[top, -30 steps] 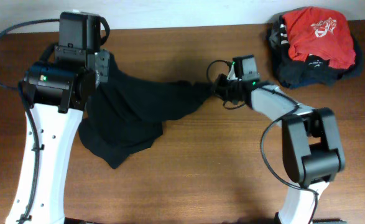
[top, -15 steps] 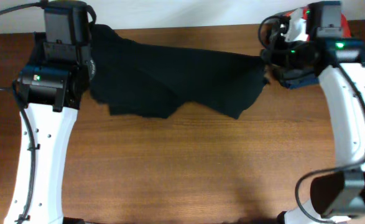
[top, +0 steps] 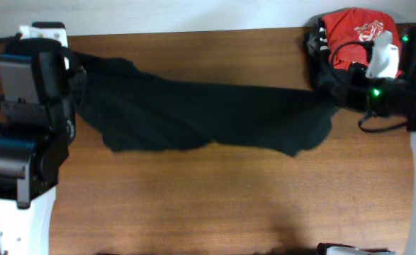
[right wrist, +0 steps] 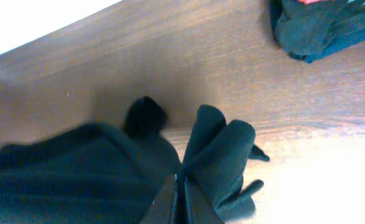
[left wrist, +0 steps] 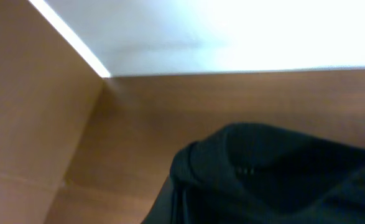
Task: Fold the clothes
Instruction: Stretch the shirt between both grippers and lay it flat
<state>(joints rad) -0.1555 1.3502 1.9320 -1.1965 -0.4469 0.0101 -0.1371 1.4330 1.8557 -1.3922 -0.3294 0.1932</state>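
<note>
While the clothes hang stretched between the two arms, we read the step in hand as the spreading that comes ahead of any fold. From overhead, the black cloth runs as a long band from the left end effector near the back left corner to the right end effector, which sits just beside the red t-shirt on its navy pile. The top edge looks taut and the lower edge sags in uneven lobes. We judge that the next move calls for lowering both ends together onto the open near half of the bench, clear of that pile.

Through the left wrist view we see only bunched black cloth close under the camera, with the bench's back edge and the pale wall just beyond. The fingers are hidden, but the pull on the cloth makes us judge them clamped on it. We see little room behind on this side.

Through the right wrist view, the right end effector is pinched tight on a gathered fold, with loose cloth trailing left. The navy pile lies apart at the top right, with bare bench between
</note>
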